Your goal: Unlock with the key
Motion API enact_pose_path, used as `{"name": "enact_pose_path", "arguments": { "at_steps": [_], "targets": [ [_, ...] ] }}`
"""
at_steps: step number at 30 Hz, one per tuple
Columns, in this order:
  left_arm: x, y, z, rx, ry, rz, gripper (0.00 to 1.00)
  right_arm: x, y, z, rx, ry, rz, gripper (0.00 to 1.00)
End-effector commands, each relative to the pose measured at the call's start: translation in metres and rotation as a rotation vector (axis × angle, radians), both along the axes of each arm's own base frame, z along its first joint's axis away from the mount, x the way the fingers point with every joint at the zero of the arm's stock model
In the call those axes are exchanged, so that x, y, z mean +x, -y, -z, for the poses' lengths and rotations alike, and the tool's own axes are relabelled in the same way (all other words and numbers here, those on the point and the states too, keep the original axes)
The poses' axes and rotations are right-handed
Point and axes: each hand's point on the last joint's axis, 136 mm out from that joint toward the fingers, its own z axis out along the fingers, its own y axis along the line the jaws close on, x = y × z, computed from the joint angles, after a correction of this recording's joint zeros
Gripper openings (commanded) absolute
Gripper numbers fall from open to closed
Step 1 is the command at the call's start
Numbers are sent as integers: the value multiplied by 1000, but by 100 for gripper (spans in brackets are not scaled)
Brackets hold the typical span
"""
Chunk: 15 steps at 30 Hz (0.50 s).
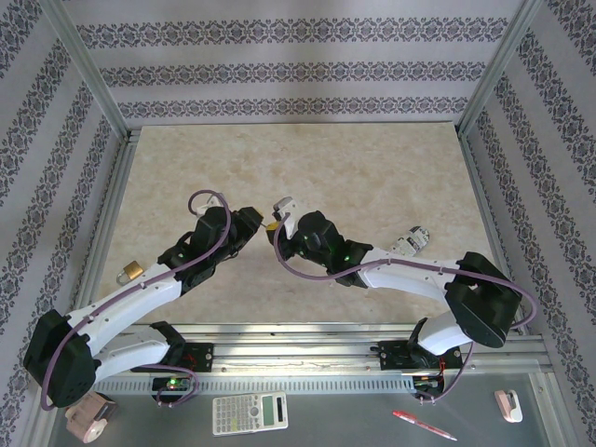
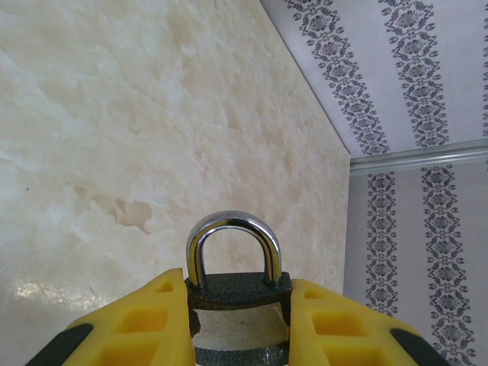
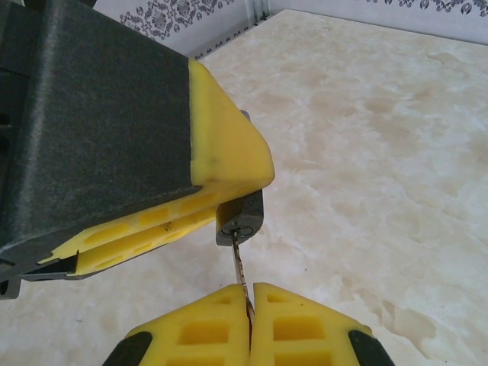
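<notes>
Right wrist view: the key (image 3: pixel 239 267) is pinched in the closed right gripper (image 3: pixel 248 303), its tip set at the keyhole (image 3: pixel 242 227) of the padlock (image 3: pixel 245 212). The padlock is clamped by the left gripper (image 2: pixel 238 305) above the table (image 3: pixel 381 152), so that turning is resisted.

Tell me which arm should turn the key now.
Right. The right gripper is shut on the key, whose blade meets the keyhole of the padlock, so it can likely twist. The left gripper is shut on the padlock body and should hold it steady.
</notes>
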Motion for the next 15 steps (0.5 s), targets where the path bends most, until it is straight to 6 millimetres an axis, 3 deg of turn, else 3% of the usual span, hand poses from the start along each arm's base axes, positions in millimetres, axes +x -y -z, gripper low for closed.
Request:
{"name": "enact_pose_path", "arguments": {
  "at_steps": [1,15],
  "targets": [
    [-15,40,-27,-124,38,150,0,11,-12,-39,145,87,20,0],
    [-18,44,-31,-182,46,163,0,18,2,-58,269,110,-4,0]
  ]
}}
